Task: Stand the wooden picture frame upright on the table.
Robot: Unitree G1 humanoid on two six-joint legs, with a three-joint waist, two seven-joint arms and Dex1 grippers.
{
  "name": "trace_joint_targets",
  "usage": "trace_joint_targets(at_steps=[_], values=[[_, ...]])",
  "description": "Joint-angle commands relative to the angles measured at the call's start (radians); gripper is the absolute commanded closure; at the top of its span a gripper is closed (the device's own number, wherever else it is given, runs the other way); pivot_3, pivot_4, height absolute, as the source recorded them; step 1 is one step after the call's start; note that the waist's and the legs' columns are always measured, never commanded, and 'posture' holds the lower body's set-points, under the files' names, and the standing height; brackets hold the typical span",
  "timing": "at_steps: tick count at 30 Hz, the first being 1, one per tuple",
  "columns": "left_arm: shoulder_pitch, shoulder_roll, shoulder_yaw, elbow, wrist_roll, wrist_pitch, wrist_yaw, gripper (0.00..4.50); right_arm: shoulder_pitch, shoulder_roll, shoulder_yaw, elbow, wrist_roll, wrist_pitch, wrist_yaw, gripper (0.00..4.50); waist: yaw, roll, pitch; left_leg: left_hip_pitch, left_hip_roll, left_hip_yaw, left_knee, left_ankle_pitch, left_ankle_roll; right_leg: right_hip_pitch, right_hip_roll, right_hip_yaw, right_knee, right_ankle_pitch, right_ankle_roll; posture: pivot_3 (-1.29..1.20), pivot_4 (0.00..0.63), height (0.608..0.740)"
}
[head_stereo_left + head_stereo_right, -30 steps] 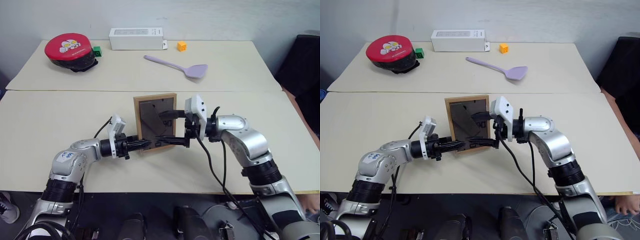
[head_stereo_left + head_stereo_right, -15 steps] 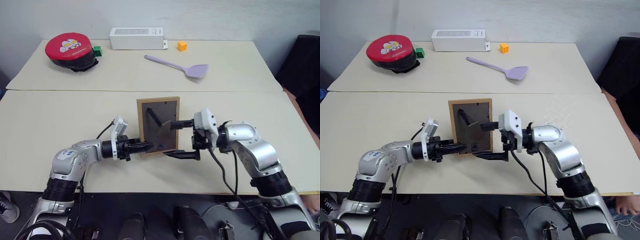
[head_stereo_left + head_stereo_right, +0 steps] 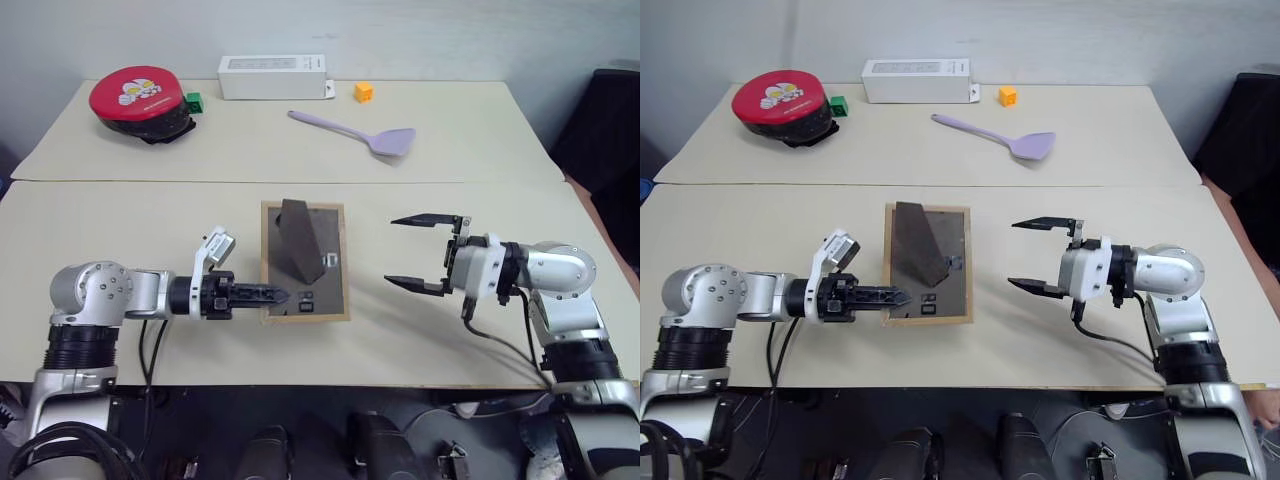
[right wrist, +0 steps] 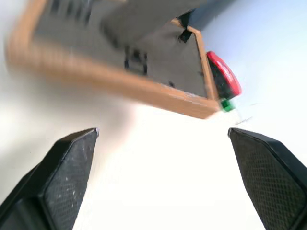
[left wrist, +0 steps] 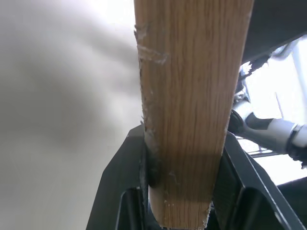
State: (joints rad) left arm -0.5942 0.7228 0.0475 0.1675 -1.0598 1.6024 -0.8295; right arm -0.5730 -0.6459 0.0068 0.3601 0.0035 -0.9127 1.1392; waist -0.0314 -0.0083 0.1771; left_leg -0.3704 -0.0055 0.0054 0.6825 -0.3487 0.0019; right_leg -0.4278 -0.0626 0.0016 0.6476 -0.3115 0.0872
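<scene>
**First speaker:** Pale beige, the table [image 3: 120, 230] spreads wide before us, its two sections meeting at a seam that runs across. Where do we find the picture frame?

**Second speaker:** We find the wooden picture frame [image 3: 305, 262] near the middle of the closer section, its dark back facing up toward us and its fold-out stand [image 3: 297, 243] swung out from that back. It looks tipped back more than upright, though we cannot tell how steeply, nor whether its lower edge touches the table.

**First speaker:** What holds it there?

**Second speaker:** Our left gripper [image 3: 265, 295] reaches in from the left and pinches the frame's lower left edge; the wrist view shows the light wood clamped between both black fingers. We judge this grip is there to steady the frame while the stand is out.

**First speaker:** And our right gripper?

**Second speaker:** Our right gripper [image 3: 424, 253] hovers just right of the frame, apart from it, fingers spread wide and holding nothing. Its open mouth faces the frame's right edge.

**First speaker:** Anything else on the table?

**Second speaker:** Well apart on the far section lie a red lidded bowl [image 3: 140, 102], a white box [image 3: 272, 77], a purple spatula [image 3: 355, 131], and small green [image 3: 194, 101] and orange [image 3: 364, 92] cubes.
</scene>
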Motion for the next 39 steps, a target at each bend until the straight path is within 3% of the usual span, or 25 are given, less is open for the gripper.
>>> trace_joint_targets(at_steps=[1, 4, 9, 16, 26, 30, 31, 37, 38, 39], values=[[-0.054, 0.058, -0.094, 0.065, -0.183, 0.012, 0.034, 3.25, -0.043, 0.029, -0.002, 0.134, -0.173, -0.252, -0.169, 0.04, -0.001, 0.0, 0.0, 0.0, 0.0, 0.0, 0.0, 0.0, 0.0, 0.0, 0.0, 0.0, 0.0, 0.0, 0.0, 0.0, 0.15, 0.74], [-0.09, 0.105, -0.189, 0.117, -0.344, 0.012, 0.071, 3.25, -0.072, 0.078, 0.003, 0.194, -0.322, -0.342, -0.304, 0.04, -0.003, -0.001, 0.001, 0.0, 0.001, 0.0, 0.0, 0.001, -0.002, -0.001, 0.001, 0.001, 0.001, 0.0, 0.0, 0.0, 0.15, 0.74], [-0.151, 0.119, -0.247, 0.207, -0.574, 0.012, 0.186, 3.25, -0.078, 0.153, 0.018, 0.211, -0.515, -0.413, -0.514, 0.04, -0.002, -0.001, 0.001, 0.0, 0.0, 0.0, 0.001, 0.001, -0.002, -0.002, 0.001, 0.001, 0.004, 0.0, 0.0, 0.0, 0.15, 0.74], [-0.179, 0.186, -0.388, 0.218, -0.875, 0.012, 0.322, 3.25, -0.115, 0.193, 0.039, 0.207, -0.788, -0.39, -0.864, 0.04, -0.003, -0.001, 0.001, 0.0, 0.0, 0.0, 0.002, 0.001, -0.003, -0.002, 0.001, 0.001, 0.006, 0.0, 0.0, 0.0, 0.15, 0.74], [-0.154, 0.201, -0.372, 0.156, -0.912, -0.024, 0.366, 3.25, -0.138, 0.143, 0.142, 0.202, -0.858, -0.349, -1.089, 3.12, -0.018, -0.001, 0.001, 0.001, -0.002, 0.0, 0.002, 0.002, -0.003, -0.003, 0.002, 0.001, 0.007, -0.001, -0.001, 0.0, 0.15, 0.74], [-0.086, 0.185, -0.297, 0.054, -0.912, -0.141, 0.479, 3.25, -0.151, 0.115, 0.17, 0.186, -0.833, -0.338, -1.113, 3.2, -0.026, -0.001, 0.001, 0.001, -0.001, 0.0, 0.002, 0.002, -0.003, -0.003, 0.002, 0.002, 0.007, -0.001, -0.001, 0.0, 0.15, 0.74], [-0.071, 0.184, -0.28, 0.034, -0.912, -0.166, 0.508, 2.52, -0.152, 0.11, 0.176, 0.185, -0.825, -0.334, -1.114, 3.2, -0.026, -0.001, 0.001, 0.001, -0.001, 0.0, 0.002, 0.002, -0.003, -0.003, 0.002, 0.002, 0.007, -0.001, -0.001, 0.0, 0.15, 0.74], [-0.006, 0.199, -0.166, -0.004, -0.863, -0.23, 0.56, 0.73, -0.156, 0.076, 0.207, 0.177, -0.765, -0.326, -1.11, 3.21, -0.026, -0.001, 0.0, 0.001, -0.001, 0.0, 0.002, 0.002, -0.004, -0.003, 0.002, 0.003, 0.007, -0.001, -0.001, 0.0, 0.15, 0.74], [0.018, 0.202, -0.12, -0.021, -0.781, -0.276, 0.537, 0.39, -0.158, 0.071, 0.213, 0.175, -0.746, -0.326, -1.102, 3.21, -0.026, -0.001, 0.0, 0.001, -0.001, 0.0, 0.002, 0.002, -0.004, -0.003, 0.002, 0.003, 0.007, -0.001, -0.001, 0.0, 0.15, 0.74], [0.032, 0.212, -0.085, 0.012, -0.753, -0.291, 0.534, 0.37, -0.159, 0.066, 0.22, 0.172, -0.727, -0.327, -1.092, 3.21, -0.026, -0.001, 0.0, 0.001, -0.001, 0.0, 0.002, 0.002, -0.004, -0.003, 0.002, 0.003, 0.007, -0.001, -0.001, 0.0, 0.15, 0.74]])
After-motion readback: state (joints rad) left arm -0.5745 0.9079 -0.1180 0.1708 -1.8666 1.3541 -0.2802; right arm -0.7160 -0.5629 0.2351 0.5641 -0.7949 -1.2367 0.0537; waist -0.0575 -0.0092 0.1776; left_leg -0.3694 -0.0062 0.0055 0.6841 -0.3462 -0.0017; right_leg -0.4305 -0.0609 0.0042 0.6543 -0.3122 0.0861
